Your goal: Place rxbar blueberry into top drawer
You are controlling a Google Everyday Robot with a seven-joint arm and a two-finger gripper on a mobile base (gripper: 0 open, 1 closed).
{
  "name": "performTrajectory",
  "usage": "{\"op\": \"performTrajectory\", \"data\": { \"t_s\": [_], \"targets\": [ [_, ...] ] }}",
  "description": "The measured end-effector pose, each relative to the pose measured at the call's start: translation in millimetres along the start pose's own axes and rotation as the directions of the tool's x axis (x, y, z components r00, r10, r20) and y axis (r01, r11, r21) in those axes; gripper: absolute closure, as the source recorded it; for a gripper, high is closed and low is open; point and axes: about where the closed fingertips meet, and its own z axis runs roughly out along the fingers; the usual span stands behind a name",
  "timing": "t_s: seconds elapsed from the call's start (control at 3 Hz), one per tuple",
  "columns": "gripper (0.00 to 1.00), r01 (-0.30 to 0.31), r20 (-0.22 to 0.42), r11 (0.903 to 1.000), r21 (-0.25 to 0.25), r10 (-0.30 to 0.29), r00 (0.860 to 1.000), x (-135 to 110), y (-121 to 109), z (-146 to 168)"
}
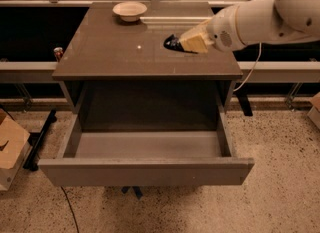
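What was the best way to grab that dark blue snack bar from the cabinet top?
Pinching the snack bar across its narrow width, coming down from above and the view's right. It looks thin and lay low on the cabinet top before the gripper lifted it, so a side approach had little to catch. The gripper sits at its right end.

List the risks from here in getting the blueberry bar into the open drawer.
1. The rxbar blueberry juts out from the tip of the pincer over the cabinet top. With most of it sticking out, it may slip during the carry.
2. The top drawer sits open below and in front of the cabinet top's front edge. A low path could knock the bar against that edge.
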Motion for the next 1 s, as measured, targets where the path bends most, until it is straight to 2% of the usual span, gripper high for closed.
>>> {"op": "performTrajectory", "data": {
  "t_s": [0.33,0.67,1.0],
  "targets": [
    [1.0,-0.022,-0.049,0.9996,-0.019,0.021,0.999,26,40,-31],
    [1.0,-0.05,-0.132,0.9916,-0.119,0.034,0.991,69,95,-34],
    [1.0,-0.066,-0.168,0.9802,-0.186,0.035,0.985,89,121,-17]
  ]
}}
